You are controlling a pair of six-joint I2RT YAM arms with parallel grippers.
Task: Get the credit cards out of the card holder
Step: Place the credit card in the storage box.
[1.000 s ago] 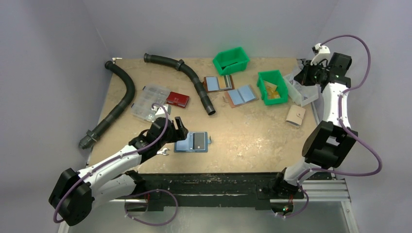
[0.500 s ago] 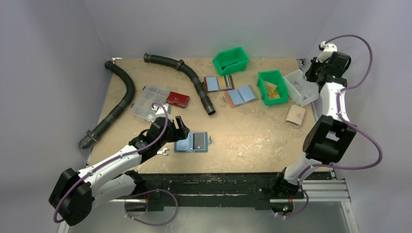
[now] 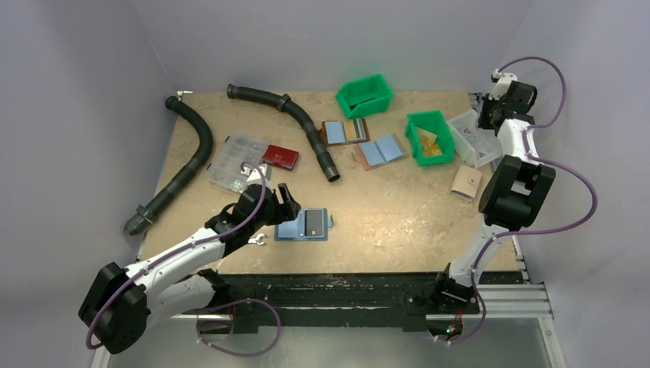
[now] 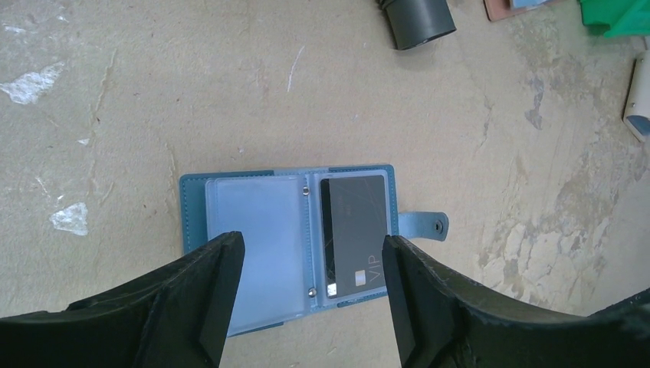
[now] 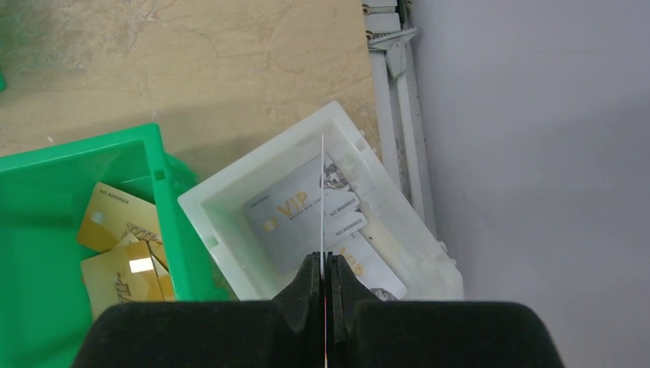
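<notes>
The card holder (image 3: 294, 227) (image 4: 253, 245) lies open and flat near the table's front, its light-blue pockets facing up and its snap tab to the right. A black VIP credit card (image 4: 354, 230) (image 3: 313, 222) sits in its right pocket. My left gripper (image 4: 310, 258) (image 3: 284, 196) hovers open well above the table near the holder, touching nothing. My right gripper (image 5: 323, 262) (image 3: 490, 115) is shut on a thin white card (image 5: 322, 199), seen edge-on, over a white bin (image 5: 253, 165) (image 3: 469, 138) at the back right that holds white VIP cards.
A green bin (image 3: 429, 138) (image 5: 46, 230) with gold cards (image 5: 115, 222) stands left of the white bin. Two brown holders (image 3: 344, 131) (image 3: 379, 150), another green bin (image 3: 365, 95), two black hoses (image 3: 314, 138) (image 3: 184, 165), a clear organiser (image 3: 234, 161), a red box (image 3: 280, 156) and a tan card sleeve (image 3: 466, 182) lie around.
My right arm has moved and come lower, with its gripper by the white bin. The left arm and card holder have not moved.
</notes>
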